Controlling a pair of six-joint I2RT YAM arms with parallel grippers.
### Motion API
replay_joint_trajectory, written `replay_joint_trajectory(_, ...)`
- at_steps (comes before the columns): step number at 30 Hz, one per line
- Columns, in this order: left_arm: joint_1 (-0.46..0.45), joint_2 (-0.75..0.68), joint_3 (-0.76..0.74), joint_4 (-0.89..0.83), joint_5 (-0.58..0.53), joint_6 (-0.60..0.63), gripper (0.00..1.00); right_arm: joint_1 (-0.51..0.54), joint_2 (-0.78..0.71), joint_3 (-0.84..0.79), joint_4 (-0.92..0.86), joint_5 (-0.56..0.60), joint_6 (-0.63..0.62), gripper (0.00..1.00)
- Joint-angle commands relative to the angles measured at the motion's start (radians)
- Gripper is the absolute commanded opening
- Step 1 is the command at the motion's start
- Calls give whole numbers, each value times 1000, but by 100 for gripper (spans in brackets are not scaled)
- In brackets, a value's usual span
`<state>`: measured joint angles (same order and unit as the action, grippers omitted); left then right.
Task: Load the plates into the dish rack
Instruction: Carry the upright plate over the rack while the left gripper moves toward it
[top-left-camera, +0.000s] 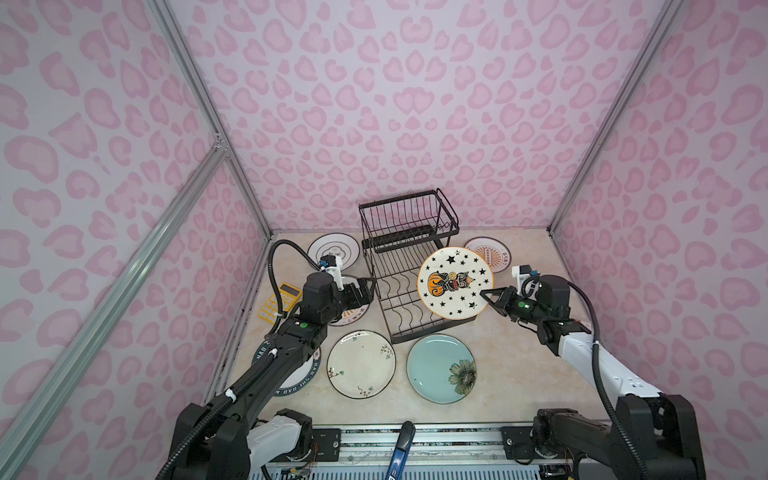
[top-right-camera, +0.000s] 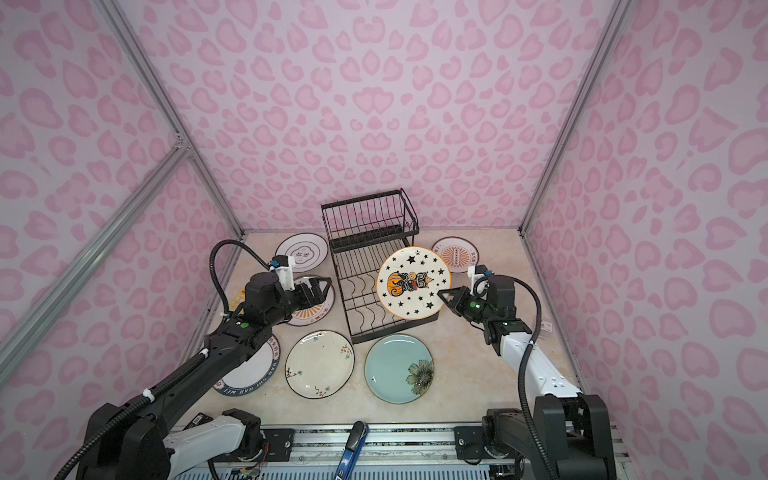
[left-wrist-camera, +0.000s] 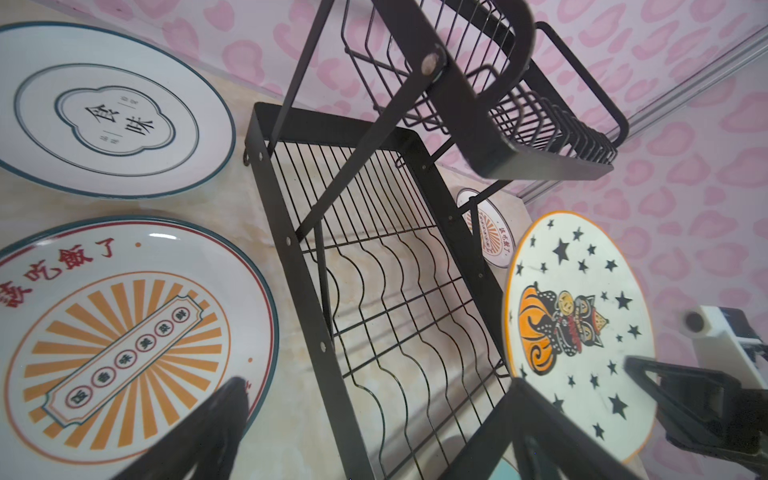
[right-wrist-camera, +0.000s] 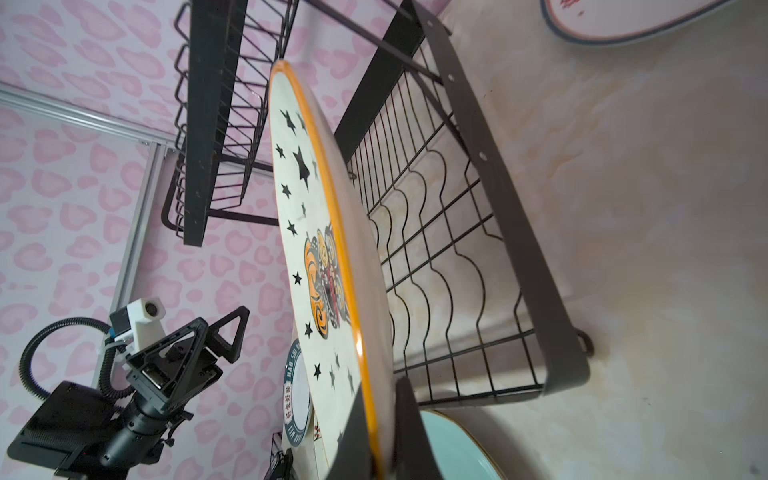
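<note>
Ceramic starred plate, wire rack

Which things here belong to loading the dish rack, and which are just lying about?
Job: dish rack, starred plate in right gripper, blue plate, cream plate, near sunburst plate, far sunburst plate, ringed plate, lettered plate.
Lying about: yellow calculator, blue-handled tool.
</note>
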<state>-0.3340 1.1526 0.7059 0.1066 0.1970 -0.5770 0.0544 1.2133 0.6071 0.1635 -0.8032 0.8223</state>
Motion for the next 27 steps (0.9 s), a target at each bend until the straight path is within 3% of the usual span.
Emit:
replay_joint_trajectory(1,0,2,-25,104,106,-27,98,57,42,-12,254,-32,36,0)
replay_joint_trajectory(11,-7,68,-45,182,265,-60,97,185,210,26,471,-57,97,0)
replay_joint_trajectory(15,-7,127,-42,248,337,-96,88,220,228,40,484,-78,87,0)
replay_joint_trajectory(27,-23,157,-32,273,329,-104,69,284,260,64,512,-105,71,0)
